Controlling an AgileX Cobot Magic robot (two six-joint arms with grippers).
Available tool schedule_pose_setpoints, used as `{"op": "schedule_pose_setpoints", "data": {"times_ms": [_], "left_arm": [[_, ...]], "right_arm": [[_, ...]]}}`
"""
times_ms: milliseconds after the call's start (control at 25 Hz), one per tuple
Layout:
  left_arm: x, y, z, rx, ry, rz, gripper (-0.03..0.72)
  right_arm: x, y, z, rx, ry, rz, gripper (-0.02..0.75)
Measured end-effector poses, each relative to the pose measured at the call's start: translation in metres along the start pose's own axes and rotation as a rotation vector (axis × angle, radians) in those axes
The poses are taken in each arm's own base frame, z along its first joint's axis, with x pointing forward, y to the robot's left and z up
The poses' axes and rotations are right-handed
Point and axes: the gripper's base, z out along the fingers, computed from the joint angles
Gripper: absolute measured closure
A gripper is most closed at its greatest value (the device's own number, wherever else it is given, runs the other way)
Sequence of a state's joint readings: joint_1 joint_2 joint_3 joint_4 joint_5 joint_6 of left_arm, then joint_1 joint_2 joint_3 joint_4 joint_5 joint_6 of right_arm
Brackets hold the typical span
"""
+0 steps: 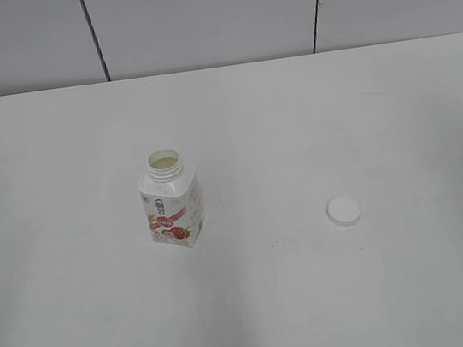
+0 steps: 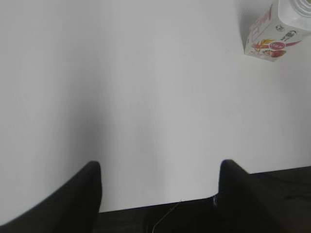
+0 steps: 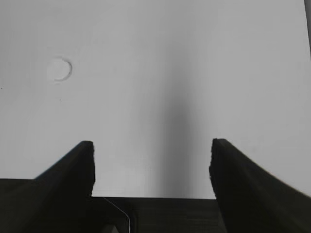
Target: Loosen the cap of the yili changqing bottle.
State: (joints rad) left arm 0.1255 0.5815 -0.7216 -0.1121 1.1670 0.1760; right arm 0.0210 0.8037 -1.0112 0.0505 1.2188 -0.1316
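Bottle: the small white squarish plastic yili changqing bottle point(image 1: 171, 201) with the pink-red fruit label stands upright left of centre on the white table point(image 1: 79, 316), its wide neck uncovered — I see pale contents inside.
Cap: the small round white plastic screw cap point(image 1: 344, 211) lies flat on the table, well apart to the bottle's right.
Left gripper point(image 2: 160, 187): from my left wrist feed, jaws spread wide, holding nothing; the bottle point(image 2: 277, 31) sits at the far upper right corner.
Right gripper point(image 3: 151, 167): jaws wide and empty — the cap point(image 3: 60, 69) shows faintly at upper left, its outline washed out, probably top-down.
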Motion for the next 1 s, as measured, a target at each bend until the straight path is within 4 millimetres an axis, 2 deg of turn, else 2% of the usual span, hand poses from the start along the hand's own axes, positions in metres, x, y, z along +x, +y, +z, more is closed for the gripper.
{"op": "schedule_pose_setpoints", "data": {"times_ms": [200,360,680,1000], "left_arm": [[0.032,-0.005,-0.005,-0.010,-0.069,0.008,0.222],[0.051,-0.007,0.000,-0.012,-0.086,0.010,0.222],[0.053,-0.007,0.004,-0.023,-0.196,0.005,0.222],[0.054,-0.007,0.004,-0.022,-0.201,0.004,0.222]], "right_arm": [[0.030,0.003,0.000,0.000,-0.004,0.000,0.155],[0.049,0.006,0.000,0.002,-0.017,-0.001,0.155],[0.073,0.009,-0.007,0.008,-0.070,-0.003,0.155],[0.108,0.012,0.009,0.006,-0.051,0.002,0.155]]}}
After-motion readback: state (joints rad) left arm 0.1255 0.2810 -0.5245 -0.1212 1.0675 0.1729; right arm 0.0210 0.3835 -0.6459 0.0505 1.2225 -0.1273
